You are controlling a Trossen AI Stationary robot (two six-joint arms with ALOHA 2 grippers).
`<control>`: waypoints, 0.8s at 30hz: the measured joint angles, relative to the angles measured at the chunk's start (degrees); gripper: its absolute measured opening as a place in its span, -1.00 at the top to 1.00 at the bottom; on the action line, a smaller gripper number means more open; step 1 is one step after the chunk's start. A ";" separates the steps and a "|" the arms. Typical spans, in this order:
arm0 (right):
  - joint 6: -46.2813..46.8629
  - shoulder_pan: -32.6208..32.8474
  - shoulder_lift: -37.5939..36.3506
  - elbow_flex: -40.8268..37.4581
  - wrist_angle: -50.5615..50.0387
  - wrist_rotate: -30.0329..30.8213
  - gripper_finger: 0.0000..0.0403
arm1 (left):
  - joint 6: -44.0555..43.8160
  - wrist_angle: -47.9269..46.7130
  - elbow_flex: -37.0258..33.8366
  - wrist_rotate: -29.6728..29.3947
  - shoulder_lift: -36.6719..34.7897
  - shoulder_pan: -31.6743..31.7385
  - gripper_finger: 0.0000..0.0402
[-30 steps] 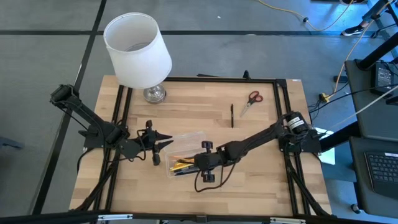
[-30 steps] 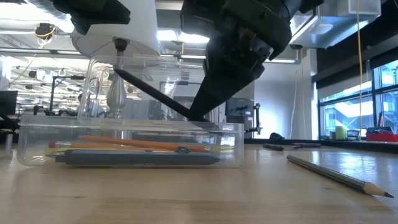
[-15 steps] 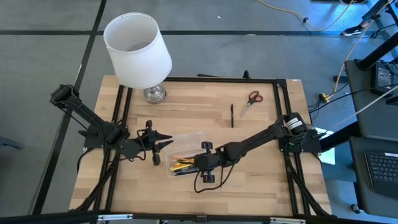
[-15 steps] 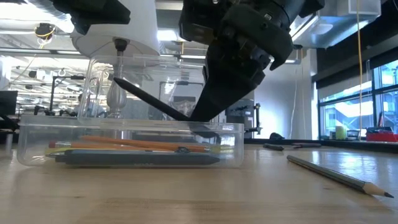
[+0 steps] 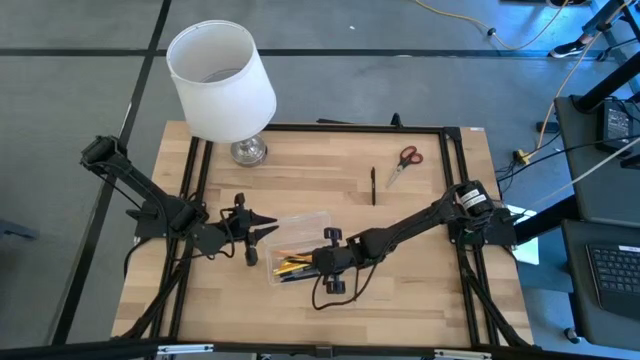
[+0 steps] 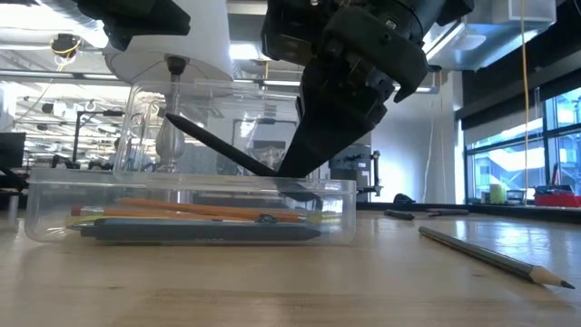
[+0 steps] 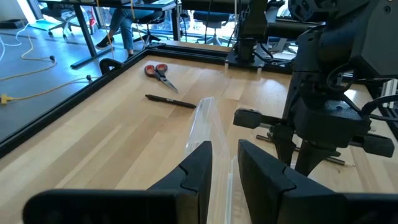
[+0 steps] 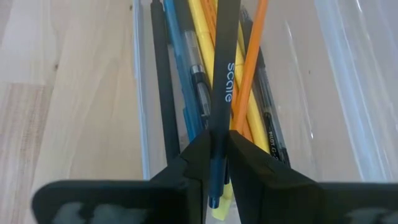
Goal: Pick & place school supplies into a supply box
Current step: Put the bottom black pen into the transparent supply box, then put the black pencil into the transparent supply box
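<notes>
The right gripper [image 5: 322, 263] is down over the clear supply box [image 5: 297, 226], fingers pinched tight on a black pen [image 8: 224, 74] marked "scale". The pen is tilted, its far end pointing up and its held end low over the pile already in the box — yellow pencils [image 8: 200, 37], an orange pencil [image 8: 255, 50], a grey-blue pen [image 8: 180, 68] and a couple of black pens [image 8: 160, 81]. In the low view the pen [image 6: 222, 145] slants from high on one side down to the gripper just above the box rim.

The box sits near the middle of the table [image 5: 400, 300], a bit toward the front edge, angled. The left gripper [image 5: 262, 232] is high above the box's left end, its 2 fingers [image 7: 198, 165] a narrow gap apart with nothing between them.

Still out on the table: red-handled scissors [image 5: 404, 160] near the back right corner, 1 black pen [image 5: 373, 186] just beside them toward the middle, and a grey pencil [image 6: 495, 257] lying apart from the box. A white-shaded lamp [image 5: 222, 85] stands at the back left corner.
</notes>
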 joint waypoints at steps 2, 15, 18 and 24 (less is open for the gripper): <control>0.00 0.00 0.00 0.00 -0.02 -0.02 0.73 | 0.01 0.00 0.00 0.01 0.00 0.00 0.64; 1.12 0.00 0.00 0.00 -0.59 -0.04 0.52 | 0.00 0.00 0.00 0.00 -0.01 0.00 0.64; 1.86 0.00 -0.65 0.01 -3.66 -0.03 0.50 | 0.00 -0.01 0.00 0.01 -0.01 -0.01 0.64; 4.46 0.04 -5.00 1.11 -14.34 -0.02 0.50 | 0.02 -0.01 0.00 0.02 -0.01 0.00 0.64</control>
